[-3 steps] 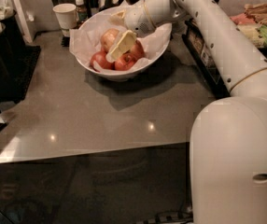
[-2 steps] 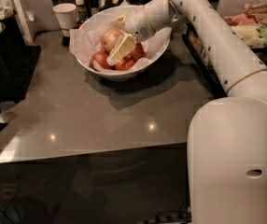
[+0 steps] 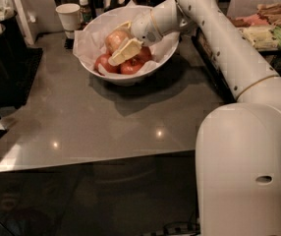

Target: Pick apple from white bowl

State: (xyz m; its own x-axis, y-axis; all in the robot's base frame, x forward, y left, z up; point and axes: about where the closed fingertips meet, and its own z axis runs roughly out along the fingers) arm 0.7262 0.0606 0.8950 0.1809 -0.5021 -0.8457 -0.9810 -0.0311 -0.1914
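The apple (image 3: 113, 39), pale yellowish-tan and the largest one, lies in the white bowl (image 3: 94, 58) on crumpled white paper, at the back of the table. Smaller red apples (image 3: 130, 66) lie beside and below it. My gripper (image 3: 117, 44) reaches into the bowl from the right and sits right at the pale apple, its yellowish parts lying against the apple's near-right and far-right sides. The apple rests among the others in the bowl.
A small white paper cup (image 3: 70, 14) and a bottle (image 3: 84, 10) stand just left of the bowl. A black rack (image 3: 3, 68) lines the left edge. Trays of packaged snacks (image 3: 263, 31) sit at the right. The grey table (image 3: 106, 122) stretches towards me.
My gripper has shifted a little to the left and deeper over the pale apple. The bowl and the apples have stayed in place.
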